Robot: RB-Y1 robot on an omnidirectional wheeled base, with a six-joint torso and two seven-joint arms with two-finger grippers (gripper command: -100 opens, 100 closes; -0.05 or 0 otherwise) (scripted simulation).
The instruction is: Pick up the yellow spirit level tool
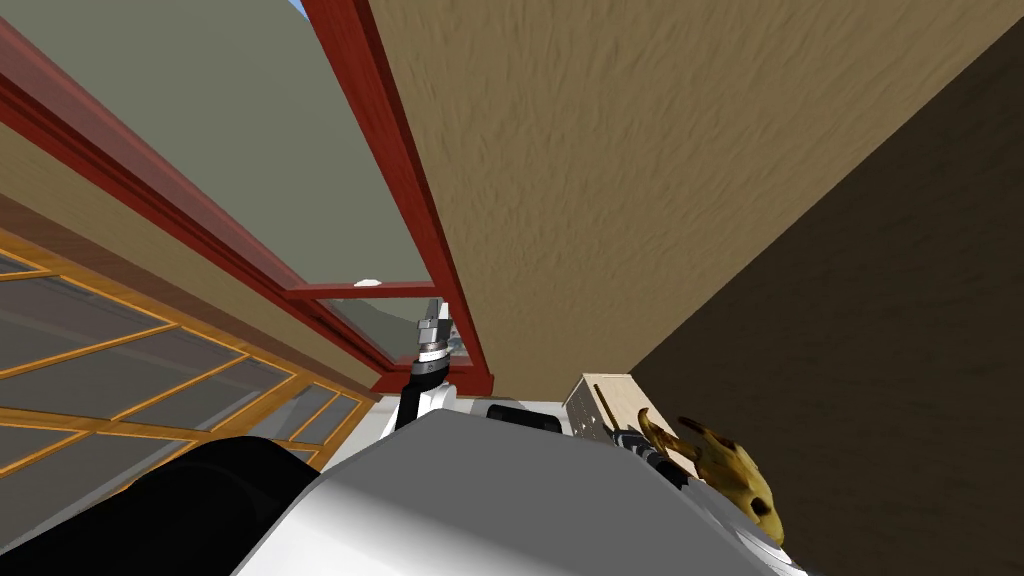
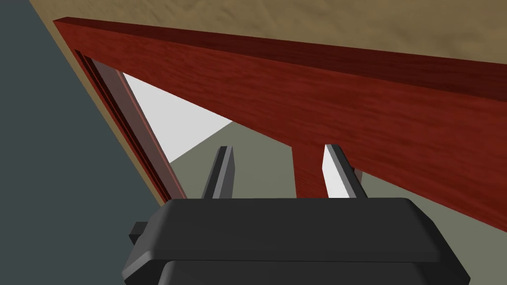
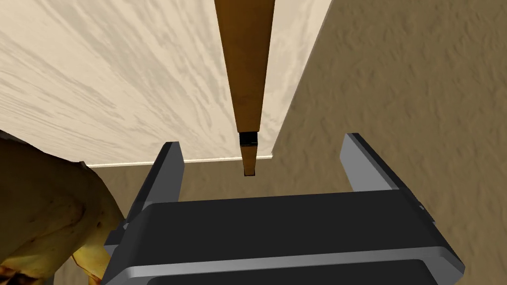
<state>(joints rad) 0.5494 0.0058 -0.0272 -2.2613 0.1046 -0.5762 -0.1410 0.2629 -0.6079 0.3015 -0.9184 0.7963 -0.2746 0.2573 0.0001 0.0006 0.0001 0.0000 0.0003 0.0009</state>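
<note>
Right wrist view: right claw (image 3: 263, 142) open and empty, a yellowish skull-like object (image 3: 39, 198) beside it. Just ahead, in line with the gap, the orange-brown spirit level (image 3: 246, 74) lies on the pale counter (image 3: 124, 74), its end overhanging the edge. Left claw (image 2: 278, 147), raised, stands parted and empty.

I'm seeing the spirit level (image 3: 246, 74) as a smooth, matt orange-brown bar with a small black insert. It's lying on a pale top (image 3: 124, 74) that's showing streaky wood grain. The tan surface (image 3: 396, 74) beside it is looking rough, stippled and matt. The window frame (image 2: 322, 99) is reading as dark red wood, finely grained, with a faint sheen. The right gripper (image 3: 261, 148) is showing matt grey fingers (image 3: 167, 170) on a smooth dark body.
</note>
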